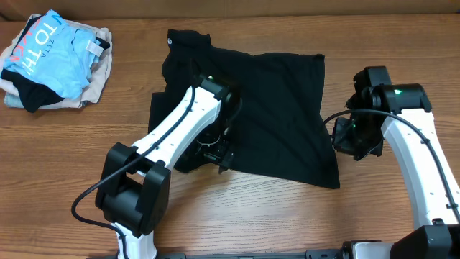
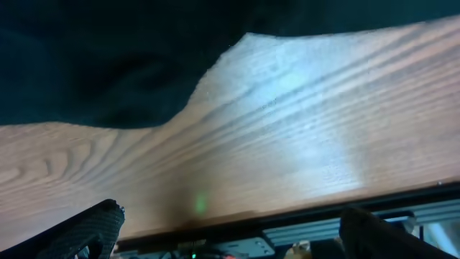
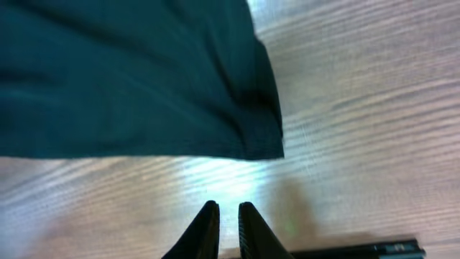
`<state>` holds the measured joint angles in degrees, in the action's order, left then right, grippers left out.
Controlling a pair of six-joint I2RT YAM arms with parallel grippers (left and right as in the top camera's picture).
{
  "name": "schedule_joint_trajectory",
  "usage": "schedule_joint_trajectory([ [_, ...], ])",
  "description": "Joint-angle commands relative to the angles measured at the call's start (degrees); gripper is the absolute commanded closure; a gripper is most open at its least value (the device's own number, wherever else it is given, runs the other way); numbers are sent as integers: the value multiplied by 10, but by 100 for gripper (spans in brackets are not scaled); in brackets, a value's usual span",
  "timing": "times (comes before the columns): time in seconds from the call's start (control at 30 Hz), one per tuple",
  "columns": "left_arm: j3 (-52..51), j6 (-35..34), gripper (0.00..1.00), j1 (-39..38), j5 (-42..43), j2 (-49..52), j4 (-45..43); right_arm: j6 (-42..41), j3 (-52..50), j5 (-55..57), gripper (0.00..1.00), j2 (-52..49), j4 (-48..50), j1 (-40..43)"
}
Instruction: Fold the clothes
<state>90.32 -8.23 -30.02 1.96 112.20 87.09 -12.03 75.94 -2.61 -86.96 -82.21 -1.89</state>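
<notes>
Overhead: soft black shirt (image 1: 280, 122) lies rumpled on the wood-grain counter (image 1: 287, 216), beneath my left end effector (image 1: 220, 160) and just left of my right end effector (image 1: 346, 137).
Left wrist: fingers (image 2: 97, 226) wide apart, empty.
Right wrist: tips barely parted, empty; hemmed corner ahead.

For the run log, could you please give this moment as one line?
black shirt on table | left hand open, empty | right hand barely open, empty
</notes>
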Motion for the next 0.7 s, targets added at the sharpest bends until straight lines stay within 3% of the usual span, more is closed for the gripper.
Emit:
schedule_joint_trajectory([
  [0.0, 1, -27, 0, 26, -2, -14, -10, -12, 2, -1, 86, 2, 9, 16],
  [0.2, 2, -66, 0, 101, -26, -71, -34, -13, 2, -14, 81, 2, 30, 20],
  [0.4, 1, -115, 0, 203, -25, -137, -85, -13, 2, -46, 69, 2, 76, 20],
  [0.5, 1, -133, 10, 246, -11, -141, -95, -12, 2, -46, 65, 2, 87, 20],
  [0.6, -14, -144, 35, 273, 5, -141, -105, -12, 2, -46, 63, 2, 92, 20],
  [0.67, -37, -157, 43, 284, 4, -141, -112, -12, 2, -46, 62, 2, 94, 20],
])
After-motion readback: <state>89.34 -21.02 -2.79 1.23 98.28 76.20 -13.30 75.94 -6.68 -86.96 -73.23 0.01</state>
